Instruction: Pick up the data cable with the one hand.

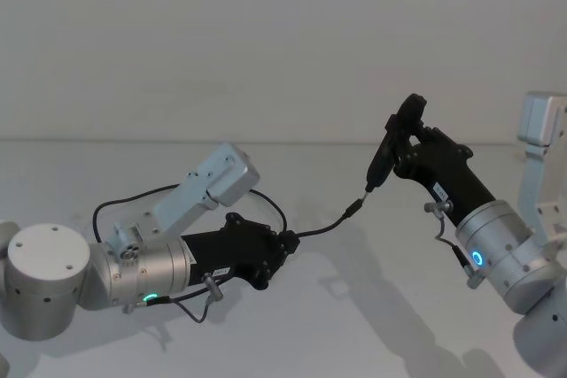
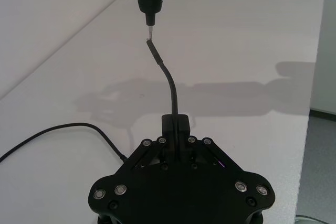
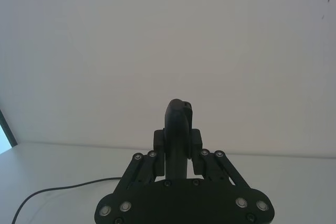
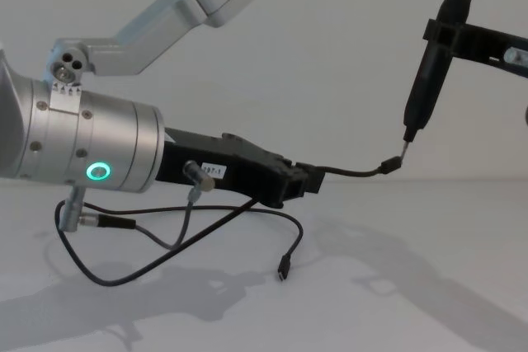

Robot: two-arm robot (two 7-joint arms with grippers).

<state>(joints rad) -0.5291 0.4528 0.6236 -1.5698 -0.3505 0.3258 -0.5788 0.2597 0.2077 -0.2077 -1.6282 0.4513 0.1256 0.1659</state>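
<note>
White matte table [image 1: 292, 325] carries both arms' shadows. Left gripper [image 4: 304, 179], black plastic two-fingered, on a thick silver cylinder with green glowing ring, reaches toward centre, low over the table. Right gripper [image 1: 409, 135], same black build, blue ring on its cylinder, is raised on the right; jaws clenched on a slim black rod-shaped tool [image 4: 429, 72] with pale tip pointing down.

Data cable [image 1: 323, 226], long thin black cord: left jaws are closed around it near one end. That short end arches forward, its plug just under the rod's tip. The rest loops back behind the left arm; the other plug [image 4: 284, 270] dangles just above the table.

Judgement: grasp made, cable lifted and held still. Keep grip firm, if raising further, go straight and slowly so slack follows without snagging the short grey wire [image 4: 177, 224] hanging under the wrist. Avoid swinging the plug into the rod tip.
</note>
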